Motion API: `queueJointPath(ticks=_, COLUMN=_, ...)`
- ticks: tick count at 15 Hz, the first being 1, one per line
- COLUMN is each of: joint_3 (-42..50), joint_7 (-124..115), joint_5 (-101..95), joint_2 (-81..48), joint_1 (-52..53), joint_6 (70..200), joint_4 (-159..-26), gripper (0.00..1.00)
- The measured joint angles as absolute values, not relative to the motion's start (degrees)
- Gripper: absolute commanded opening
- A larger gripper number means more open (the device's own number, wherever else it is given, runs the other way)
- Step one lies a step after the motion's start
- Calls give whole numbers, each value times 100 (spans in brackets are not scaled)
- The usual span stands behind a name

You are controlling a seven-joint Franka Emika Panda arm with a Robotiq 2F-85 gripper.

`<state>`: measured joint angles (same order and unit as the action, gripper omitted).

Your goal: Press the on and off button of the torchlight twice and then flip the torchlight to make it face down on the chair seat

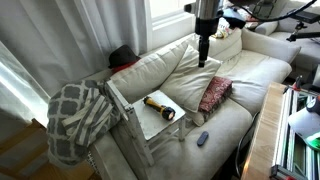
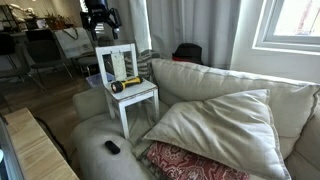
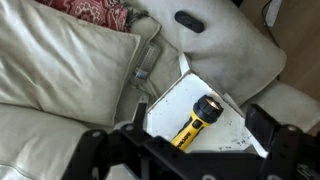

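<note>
The torchlight [image 3: 194, 121] has a yellow body and a black head. It lies on its side on the pale chair seat [image 3: 226, 128], and shows in both exterior views [image 1: 160, 107] [image 2: 124, 85]. The chair seat [image 1: 152, 123] [image 2: 140, 94] belongs to a light wooden chair standing on the sofa. My gripper [image 3: 185, 150] is open and empty. It hangs well above the torchlight without touching it. In an exterior view it is up over the sofa back [image 1: 203, 58]. In an exterior view it is above the chair's backrest [image 2: 100, 24].
A small dark remote [image 1: 202, 138] [image 2: 112, 147] [image 3: 188, 19] lies on the sofa seat. A red patterned cushion [image 1: 214, 94] [image 2: 190, 163] and a large cream cushion [image 2: 215, 125] [image 3: 60, 65] lie beside the chair. A grey checked blanket [image 1: 75, 115] hangs over the sofa arm.
</note>
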<state>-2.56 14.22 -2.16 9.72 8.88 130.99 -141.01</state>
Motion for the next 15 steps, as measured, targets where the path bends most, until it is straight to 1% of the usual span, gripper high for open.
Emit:
queueJointPath(ticks=3, joint_3=-448, joint_7=1317, joint_5=-274, joint_2=470, joint_1=899, joint_6=13319, joint_4=-13826, gripper=100)
queueJointPath(ticks=15, joint_3=-465, joint_7=1325, joint_5=-148, joint_2=533, joint_1=855, joint_6=13382, joint_4=-13827, gripper=100)
